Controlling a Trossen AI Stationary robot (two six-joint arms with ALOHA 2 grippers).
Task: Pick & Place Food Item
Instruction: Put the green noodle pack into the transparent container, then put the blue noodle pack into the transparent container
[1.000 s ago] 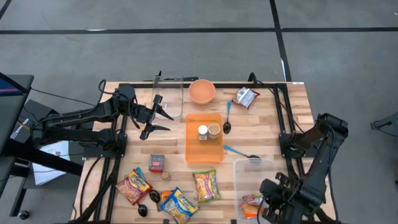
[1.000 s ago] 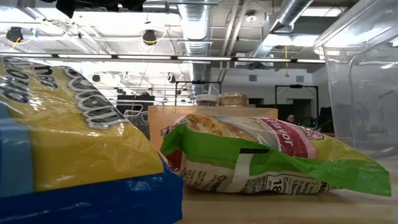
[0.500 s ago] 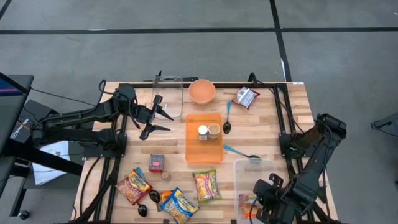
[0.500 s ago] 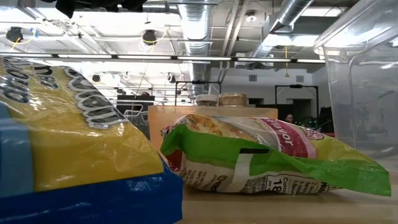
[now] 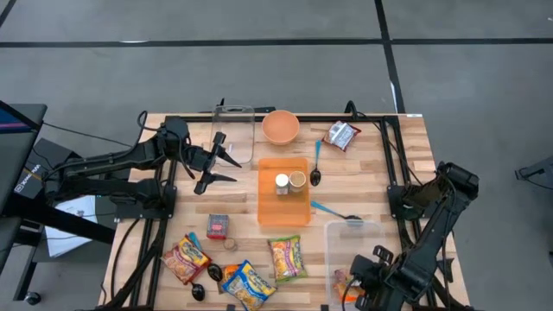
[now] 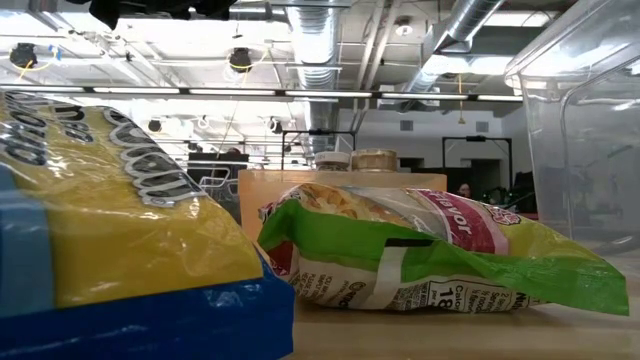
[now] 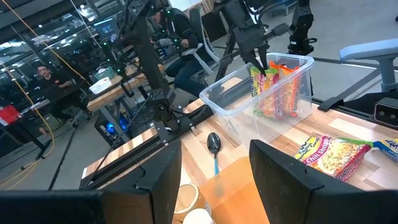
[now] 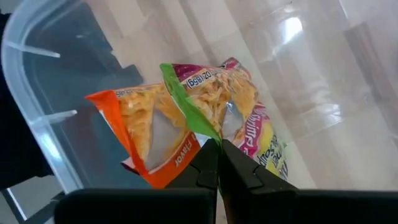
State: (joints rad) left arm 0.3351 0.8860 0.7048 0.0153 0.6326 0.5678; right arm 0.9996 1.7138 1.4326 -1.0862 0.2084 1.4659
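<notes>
Nearby, orange tray (image 5: pixel 283 204) — spoon (image 5: pixel 335 212) beside clear bin (image 5: pixel 346 233).

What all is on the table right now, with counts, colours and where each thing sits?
clear bin: one, near right corner, holding snack packets, green, orange and pink
second clear bin: one, far edge, left of the bowl
bowl: one, orange, far edge, centre
orange tray: one, table centre, carrying two small jars
spoons: four, two with blue handles right of the tray, two among the noodle packets
foil packet: one, red and silver, far right
noodle packets: three, green, yellow-blue and orange, near edge
small red box: one, left of the tray
left gripper: raised by the second clear bin, nothing between the jaws
right gripper: over the clear bin, jaws shut on a green packet edge
</notes>
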